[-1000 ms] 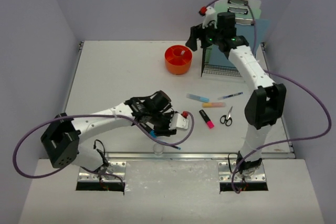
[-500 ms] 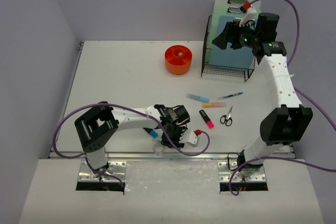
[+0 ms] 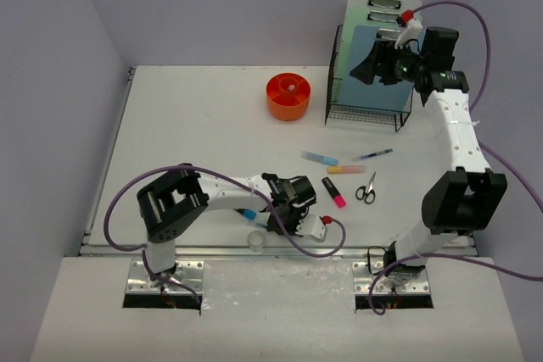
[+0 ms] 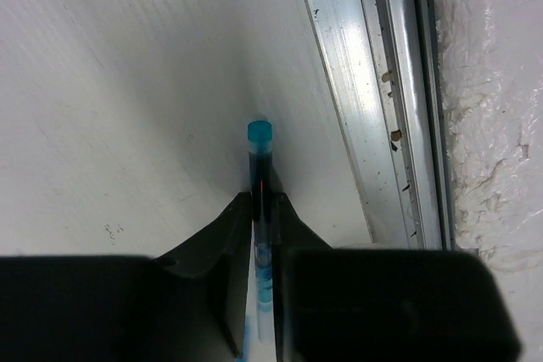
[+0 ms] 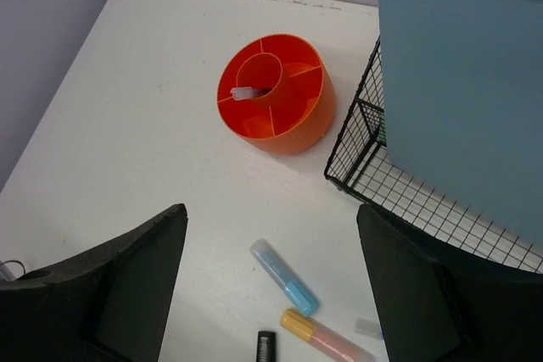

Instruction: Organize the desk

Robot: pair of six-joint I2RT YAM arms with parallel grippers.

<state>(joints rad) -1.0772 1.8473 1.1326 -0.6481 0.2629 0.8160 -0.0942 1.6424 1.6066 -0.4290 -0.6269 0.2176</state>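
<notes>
The left fingers (image 4: 212,243) are pinched on a thin dark pen with a blue cap (image 4: 260,171); a second ago they were wider apart. The pen is held low over the flat white desk (image 3: 195,125), near its metal front rail (image 4: 356,82); whether it is lifted cannot be told. The right fingers (image 5: 110,294) are spread wide, with nothing between them. They have been swung rightward, over the black wire rack (image 5: 399,184). The orange round organiser (image 5: 276,95) is unmoved.
</notes>
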